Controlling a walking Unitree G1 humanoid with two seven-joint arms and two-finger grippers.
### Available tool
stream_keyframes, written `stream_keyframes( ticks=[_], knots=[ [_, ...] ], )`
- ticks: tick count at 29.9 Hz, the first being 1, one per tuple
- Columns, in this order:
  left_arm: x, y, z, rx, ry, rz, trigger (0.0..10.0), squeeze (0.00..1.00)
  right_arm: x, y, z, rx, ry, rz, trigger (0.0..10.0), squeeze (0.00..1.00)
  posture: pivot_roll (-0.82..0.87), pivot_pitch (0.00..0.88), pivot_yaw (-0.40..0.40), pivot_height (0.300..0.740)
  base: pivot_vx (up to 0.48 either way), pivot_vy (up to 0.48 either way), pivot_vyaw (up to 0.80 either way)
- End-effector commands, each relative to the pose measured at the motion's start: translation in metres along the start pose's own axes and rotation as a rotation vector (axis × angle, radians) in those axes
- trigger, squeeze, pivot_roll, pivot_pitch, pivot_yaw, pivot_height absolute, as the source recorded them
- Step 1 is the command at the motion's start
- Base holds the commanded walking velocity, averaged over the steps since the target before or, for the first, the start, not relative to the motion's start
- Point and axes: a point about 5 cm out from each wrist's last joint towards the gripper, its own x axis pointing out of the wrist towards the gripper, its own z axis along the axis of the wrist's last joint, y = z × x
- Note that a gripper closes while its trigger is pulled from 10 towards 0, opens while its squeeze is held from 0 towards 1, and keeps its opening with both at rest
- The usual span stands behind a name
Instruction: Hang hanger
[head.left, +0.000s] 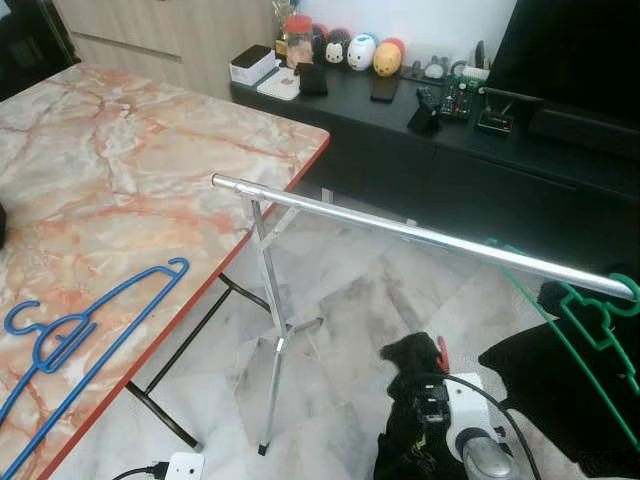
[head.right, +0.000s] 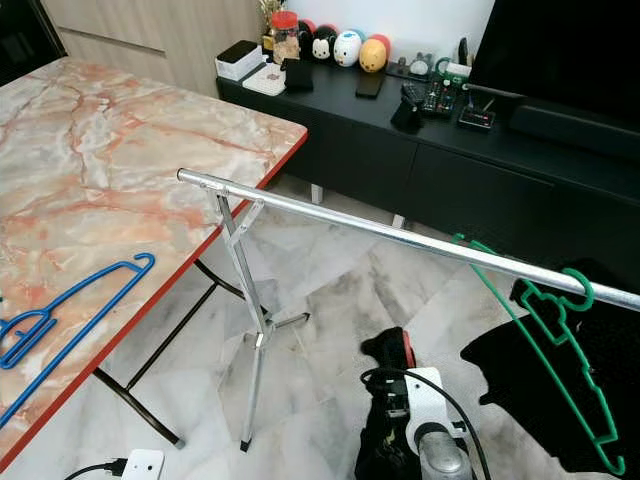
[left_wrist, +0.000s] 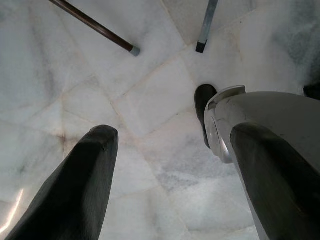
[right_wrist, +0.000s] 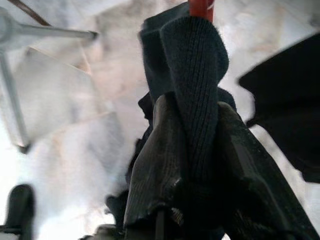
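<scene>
both eye views look forward and down from the head, sharing the marble table (head.left: 120, 170), the silver rail (head.left: 420, 232), the black cabinet (head.right: 480, 160) and the pale floor (head.left: 340, 330); the right eye sits slightly aside, so things shift leftward in it

the left wrist view faces straight down, close over the floor tiles, along its fingers (left_wrist: 75, 190)

the right wrist view looks along its fingers (right_wrist: 155, 165), very near dark knitted cloth (right_wrist: 192, 75), floor behind

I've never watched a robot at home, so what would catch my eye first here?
A long silver rail slants across the room, a green hanger hooked near its right end. A blue hanger lies on the marble table at left. Low down, the right gripper clamps dark knitted fabric.
</scene>
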Motion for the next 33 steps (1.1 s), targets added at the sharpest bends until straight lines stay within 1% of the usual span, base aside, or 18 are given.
stream_keyframes(
  ticks=[1, 2, 3, 5, 6, 8, 9, 11, 12, 13, 14, 15, 20, 21, 23, 29, 31, 33],
  knots=[
    [-0.003, -0.020, -0.013, -0.005, 0.047, -0.064, 10.0, 0.00, 0.001, -0.012, 0.007, 0.049, -0.046, -0.084, 10.0, 0.00, 0.00, 0.087, -0.022, 0.740, 0.000, 0.000, 0.00],
    [-0.003, -0.020, -0.013, -0.007, 0.046, -0.063, 10.0, 0.00, 0.002, -0.016, 0.011, 0.080, -0.063, -0.108, 10.0, 0.00, 0.00, 0.087, -0.022, 0.740, 0.000, 0.000, 0.00],
    [-0.003, -0.020, -0.013, -0.007, 0.046, -0.063, 10.0, 0.00, 0.002, -0.019, 0.014, 0.092, -0.084, -0.128, 10.0, 0.00, -0.01, 0.083, -0.020, 0.740, 0.000, 0.000, 0.00],
    [-0.003, -0.021, -0.013, -0.003, 0.046, -0.065, 10.0, 0.00, 0.003, -0.023, 0.022, 0.075, -0.134, -0.148, 10.0, 0.00, -0.01, 0.081, -0.020, 0.740, 0.000, 0.000, 0.00],
    [-0.004, -0.021, -0.013, -0.002, 0.046, -0.065, 10.0, 0.00, 0.003, -0.023, 0.031, 0.078, -0.194, -0.140, 10.0, 0.00, -0.01, 0.074, -0.024, 0.740, 0.000, 0.000, 0.00],
    [-0.004, -0.021, -0.013, -0.004, 0.045, -0.065, 10.0, 0.00, 0.003, -0.019, 0.039, 0.058, -0.255, -0.108, 10.0, 0.00, -0.01, 0.072, -0.026, 0.740, 0.000, 0.000, 0.00],
    [-0.004, -0.021, -0.013, -0.003, 0.045, -0.065, 10.0, 0.00, 0.002, -0.015, 0.046, 0.027, -0.311, -0.076, 10.0, 0.00, -0.01, 0.072, -0.026, 0.740, 0.000, 0.000, 0.00],
    [-0.004, -0.021, -0.014, -0.008, 0.045, -0.062, 10.0, 0.00, -0.001, -0.010, 0.052, 0.046, -0.377, -0.038, 10.0, 0.00, 0.00, 0.064, -0.032, 0.740, 0.000, 0.000, 0.00],
    [-0.004, -0.021, -0.014, -0.010, 0.046, -0.060, 10.0, 0.00, -0.006, -0.004, 0.057, 0.025, -0.451, 0.009, 10.0, 0.00, -0.01, 0.059, -0.033, 0.740, 0.000, 0.000, 0.00],
    [-0.004, -0.021, -0.014, -0.010, 0.046, -0.060, 10.0, 0.00, -0.006, -0.004, 0.057, 0.025, -0.451, 0.009, 10.0, 0.00, -0.01, 0.059, -0.033, 0.740, 0.000, 0.000, 0.00],
    [-0.004, -0.020, -0.015, -0.009, 0.047, -0.059, 10.0, 0.00, -0.011, 0.002, 0.060, 0.000, -0.511, 0.049, 10.0, 0.00, -0.02, 0.055, -0.028, 0.740, 0.000, 0.000, 0.00],
    [-0.004, -0.021, -0.015, -0.002, 0.050, -0.063, 10.0, 0.00, -0.015, 0.003, 0.061, 0.019, -0.548, 0.069, 10.0, 0.00, -0.03, 0.049, -0.024, 0.740, 0.000, 0.000, 0.00],
    [-0.004, -0.021, -0.016, 0.010, 0.049, -0.069, 10.0, 0.00, -0.019, -0.001, 0.063, 0.047, -0.582, 0.047, 10.0, 0.00, -0.03, 0.035, -0.019, 0.740, 0.000, 0.000, 0.00],
    [-0.004, -0.021, -0.015, 0.010, 0.047, -0.069, 10.0, 0.00, -0.019, -0.003, 0.064, 0.064, -0.589, 0.027, 10.0, 0.00, -0.03, 0.025, -0.018, 0.740, 0.000, 0.000, 0.00],
    [-0.004, -0.020, -0.016, 0.010, 0.047, -0.070, 10.0, 0.00, -0.017, -0.004, 0.067, 0.064, -0.588, 0.020, 10.0, 0.00, -0.03, 0.023, -0.019, 0.740, 0.000, 0.000, 0.00],
    [-0.005, -0.014, -0.020, 0.003, 0.056, -0.047, 10.0, 0.00, -0.016, -0.002, 0.080, 0.085, -0.620, 0.033, 10.0, 0.00, -0.02, 0.005, -0.016, 0.740, 0.000, 0.000, 0.00],
    [-0.006, -0.012, -0.021, 0.007, 0.059, -0.046, 10.0, 0.00, -0.015, 0.000, 0.081, 0.082, -0.613, 0.034, 10.0, 0.00, -0.02, 0.008, -0.013, 0.740, 0.000, 0.000, 0.00],
    [-0.006, -0.012, -0.021, 0.007, 0.058, -0.046, 10.0, 0.00, -0.013, 0.002, 0.081, 0.068, -0.599, 0.039, 10.0, 0.00, -0.02, 0.032, -0.014, 0.740, 0.000, 0.000, 0.00]
  ],
)
